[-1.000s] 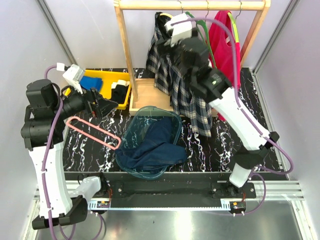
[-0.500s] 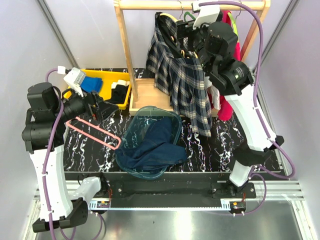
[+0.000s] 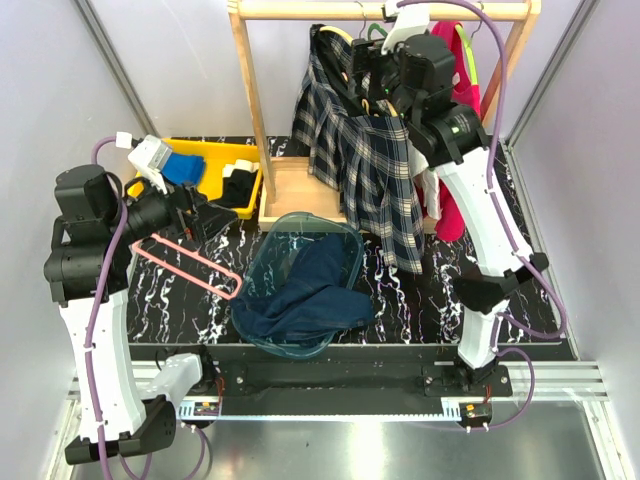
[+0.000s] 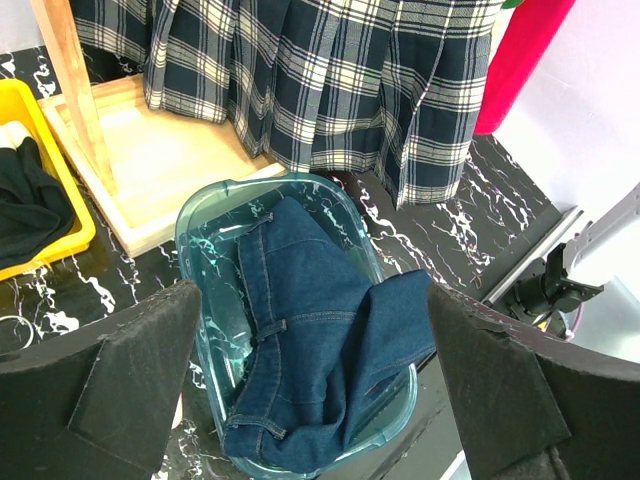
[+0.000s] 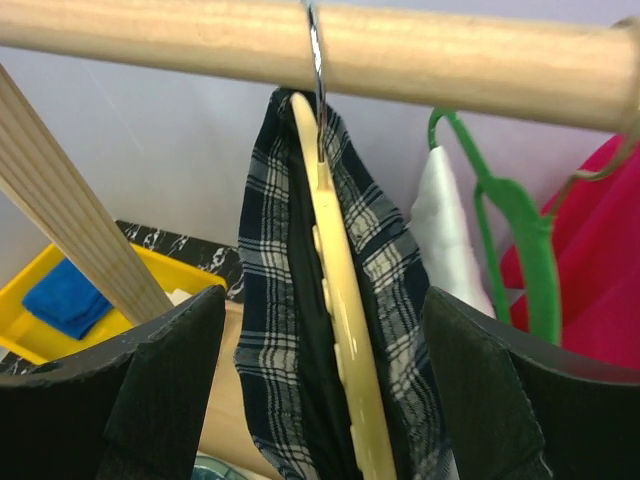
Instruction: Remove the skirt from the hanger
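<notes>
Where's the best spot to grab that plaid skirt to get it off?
Likely the top of the plaid skirt, just beside the cream hanger, approached head-on from the front: it hangs edge-on before the open right gripper, cloth draped down each side.

Skirt (image 5: 262,300): woven plaid cloth, matt. Hanger (image 5: 345,320): smooth pale wood w/ shiny metal hook (image 5: 316,70). Rail (image 5: 450,60), top of frame: bare matt wood. Lower centre, basin (image 4: 205,225): clear glossy plastic; jeans (image 4: 310,340) rough denim. Desk (image 4: 470,215): black marble-look, slight sheen.
</notes>
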`<state>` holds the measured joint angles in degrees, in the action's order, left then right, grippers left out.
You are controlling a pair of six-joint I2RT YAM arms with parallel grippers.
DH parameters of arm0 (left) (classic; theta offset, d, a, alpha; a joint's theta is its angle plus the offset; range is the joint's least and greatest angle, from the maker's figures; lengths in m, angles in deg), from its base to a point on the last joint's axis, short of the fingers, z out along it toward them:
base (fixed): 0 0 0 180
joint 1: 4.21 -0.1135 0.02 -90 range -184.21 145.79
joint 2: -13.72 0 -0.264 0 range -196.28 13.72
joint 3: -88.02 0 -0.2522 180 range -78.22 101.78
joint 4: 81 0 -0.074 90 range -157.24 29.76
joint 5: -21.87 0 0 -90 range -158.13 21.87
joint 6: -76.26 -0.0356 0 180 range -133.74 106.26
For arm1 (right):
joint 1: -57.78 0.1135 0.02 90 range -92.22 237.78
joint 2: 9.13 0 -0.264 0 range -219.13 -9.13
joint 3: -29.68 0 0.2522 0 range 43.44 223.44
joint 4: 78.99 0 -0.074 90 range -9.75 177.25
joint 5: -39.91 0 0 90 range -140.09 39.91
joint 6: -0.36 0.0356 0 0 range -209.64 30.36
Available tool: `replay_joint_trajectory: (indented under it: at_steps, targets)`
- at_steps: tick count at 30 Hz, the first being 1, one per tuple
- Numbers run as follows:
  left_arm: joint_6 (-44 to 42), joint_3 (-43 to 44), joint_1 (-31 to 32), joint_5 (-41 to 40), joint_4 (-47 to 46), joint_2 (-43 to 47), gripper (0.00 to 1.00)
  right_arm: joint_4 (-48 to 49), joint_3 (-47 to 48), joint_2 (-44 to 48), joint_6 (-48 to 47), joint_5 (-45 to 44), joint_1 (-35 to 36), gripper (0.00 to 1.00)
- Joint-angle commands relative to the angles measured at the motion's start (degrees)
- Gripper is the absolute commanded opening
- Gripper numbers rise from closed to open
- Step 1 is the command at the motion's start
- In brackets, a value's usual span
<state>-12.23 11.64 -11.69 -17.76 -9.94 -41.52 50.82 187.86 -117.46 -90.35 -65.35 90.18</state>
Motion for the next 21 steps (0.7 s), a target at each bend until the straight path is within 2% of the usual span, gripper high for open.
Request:
replay_joint_trajectory:
  at_steps: [1, 6, 9, 10, 11, 16, 17, 21]
  targets:
    - [-2.57, 0.14, -0.25, 1.05, -2.01, 0.05, 0.99, -0.4, 2.18, -2.14, 3.96, 3.66, -1.02, 0.85]
    - [-3.45, -0.74, -0.34, 0.26, -2.02, 0.66, 0.99, -0.23, 2.62, -3.64, 4.67, 4.63, -1.99, 0.75]
    - [-3.8, -1.27, -0.25, -0.09, -2.1, 0.93, 0.99, 0.12, 2.27, -3.73, 4.05, 6.04, -2.26, 0.53]
    - [-3.89, -1.36, -0.25, -0.18, -2.02, 0.93, 0.99, 0.3, 2.1, -3.81, 3.96, 6.04, -2.26, 0.38]
    - [-3.89, -1.53, -0.25, -0.27, -2.01, 1.01, 0.99, 0.3, 2.09, -3.81, 3.88, 6.04, -2.26, 0.31]
    - [-4.68, -2.41, -0.34, -0.8, -2.1, 0.93, 0.99, 1.44, -0.01, -2.68, 3.7, 6.48, -2.34, 0.03]
    - [-4.86, -2.59, -0.25, -0.8, -2.02, 0.93, 0.99, 2.14, -0.54, -1.98, 3.7, 6.39, -2.26, 0.0]
    - [-5.65, -3.55, -0.25, -0.62, -2.1, 0.58, 0.99, 6.44, -4.23, 0.66, 2.3, 8.67, -2.26, 0.0]
